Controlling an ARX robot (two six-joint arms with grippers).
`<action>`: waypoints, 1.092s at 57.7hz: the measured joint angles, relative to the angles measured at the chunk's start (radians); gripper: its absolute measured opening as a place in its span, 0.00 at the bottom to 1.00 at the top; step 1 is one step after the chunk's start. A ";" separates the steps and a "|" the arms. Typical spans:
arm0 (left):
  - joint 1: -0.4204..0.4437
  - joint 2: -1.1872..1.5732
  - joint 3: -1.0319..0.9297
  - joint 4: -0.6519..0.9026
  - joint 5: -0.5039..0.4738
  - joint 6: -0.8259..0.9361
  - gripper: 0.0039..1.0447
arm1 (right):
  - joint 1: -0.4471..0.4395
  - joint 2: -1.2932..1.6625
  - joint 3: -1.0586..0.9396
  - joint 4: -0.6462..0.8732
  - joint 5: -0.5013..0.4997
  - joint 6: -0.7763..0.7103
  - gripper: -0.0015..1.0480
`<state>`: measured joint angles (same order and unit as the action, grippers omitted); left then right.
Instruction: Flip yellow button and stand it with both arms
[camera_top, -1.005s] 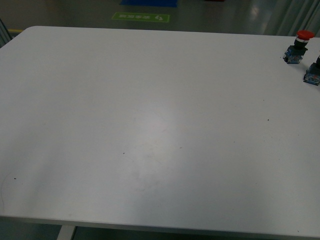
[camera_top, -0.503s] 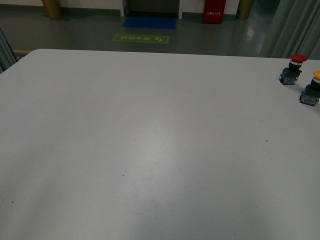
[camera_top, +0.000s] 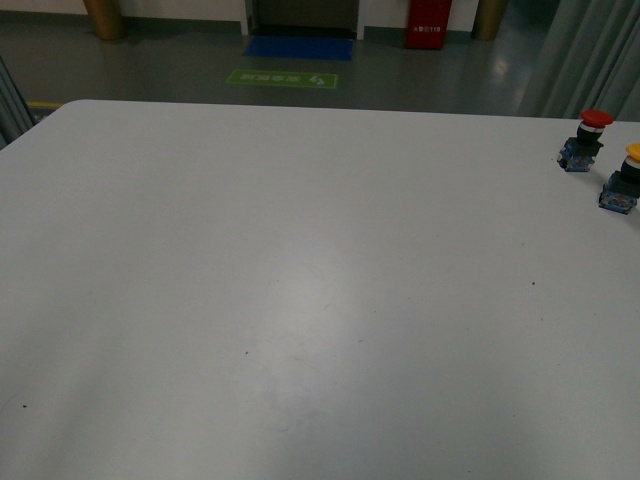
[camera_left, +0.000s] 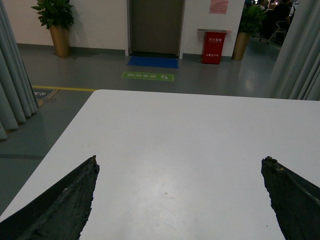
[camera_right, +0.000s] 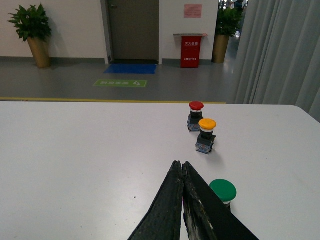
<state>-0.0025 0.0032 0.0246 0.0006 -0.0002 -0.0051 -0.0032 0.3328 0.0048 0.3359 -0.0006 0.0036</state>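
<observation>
Small yellow-capped push button (camera_right: 206, 135) with blue-and-black block upright on white table (camera_top: 300, 300), beside red-capped button (camera_right: 195, 115). Left gripper (camera_left: 180, 200) spread wide, empty; right gripper (camera_right: 182, 172) pressed closed, empty.

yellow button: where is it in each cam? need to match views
Front: yellow button at the far right edge, partly cut off, just nearer than the red button.
Left wrist: not in view; only bare table between the open claw's fingers.
Right wrist: yellow button upright, right of centre, between the red button and a green button.
Shared landmark: the green floor sign.
</observation>
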 joint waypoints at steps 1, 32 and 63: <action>0.000 0.000 0.000 0.000 0.000 0.000 0.94 | 0.000 -0.008 0.000 -0.008 0.000 0.000 0.03; 0.000 0.000 0.000 0.000 0.000 0.000 0.94 | 0.000 -0.168 0.000 -0.169 0.000 0.000 0.03; 0.000 0.000 0.000 0.000 0.000 0.000 0.94 | 0.000 -0.328 0.000 -0.335 0.000 -0.002 0.22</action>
<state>-0.0025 0.0032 0.0246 0.0006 -0.0002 -0.0055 -0.0029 0.0051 0.0051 0.0006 -0.0010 0.0013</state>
